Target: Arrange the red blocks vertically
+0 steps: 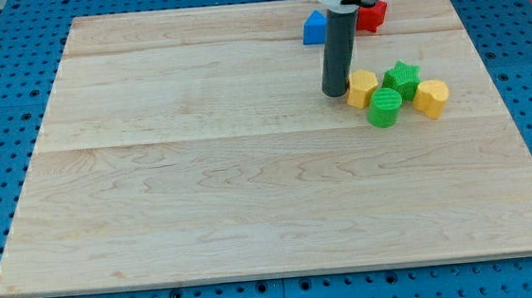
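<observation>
Your tip (336, 93) sits on the board (201, 173), just left of the yellow block (362, 88), maybe touching, can't tell. No gripper, holds nothing. Rod upright, coming down from view's top. Red block (372, 15) at top edge behind rod, w/ blue block (314, 29) left of it.

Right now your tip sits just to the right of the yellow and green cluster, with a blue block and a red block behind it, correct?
Not quite: the camera view shows my tip just left of the cluster, beside the yellow block. The blue block and red block are behind it.
</observation>
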You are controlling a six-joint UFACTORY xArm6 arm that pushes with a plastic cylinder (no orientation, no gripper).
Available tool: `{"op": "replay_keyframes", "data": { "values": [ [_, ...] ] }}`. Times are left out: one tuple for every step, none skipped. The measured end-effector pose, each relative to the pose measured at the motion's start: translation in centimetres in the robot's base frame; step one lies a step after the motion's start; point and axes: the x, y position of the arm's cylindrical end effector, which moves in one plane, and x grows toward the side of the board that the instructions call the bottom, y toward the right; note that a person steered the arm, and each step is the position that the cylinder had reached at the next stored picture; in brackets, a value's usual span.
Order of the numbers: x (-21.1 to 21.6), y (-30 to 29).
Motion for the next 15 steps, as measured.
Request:
{"op": "replay_keyframes", "data": {
  "values": [
    [0.0, 0.0],
    [-1.9, -1.7],
    [-4.7, -2.9],
    [-5.7, 4.4],
    [-6.5, 13.5],
    [-8.4, 18.3],
    [-10.5, 18.6],
    [-12.1, 18.6],
    [-12.9, 18.6],
    [-13.2, 18.0],
    [-13.2, 14.6],
    [-13.1, 10.6],
    [-12.5, 6.7],
    [-12.5, 7.7],
    [-14.2, 9.6]
  ]
}}
